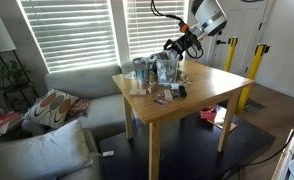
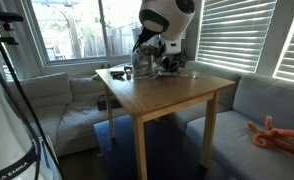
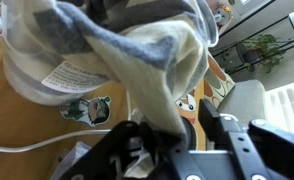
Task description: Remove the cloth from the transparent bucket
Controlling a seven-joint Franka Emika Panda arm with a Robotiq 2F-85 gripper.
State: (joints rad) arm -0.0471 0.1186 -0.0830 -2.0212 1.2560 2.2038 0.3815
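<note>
A tall clear whitish plastic bucket (image 1: pixel 165 70) stands upright near the middle of the light wooden table (image 1: pixel 202 95), with a shorter blue-grey tinted clear jar (image 1: pixel 140 68) just beside it. In the wrist view most of the limp grey-and-white striped cloth (image 3: pixel 157 60) lies bunched outside the bucket (image 3: pixel 27 60), in front of its clear wall. One end hangs down and narrows towards the black gripper (image 3: pixel 177 140). The cloth's long axis runs from the bucket at upper left down to the fingers at bottom centre. The gripper is closing on that end, the fabric filling the gap between its fingers. In an exterior view the gripper (image 1: pixel 177 47) sits just above the bucket's rim
</note>
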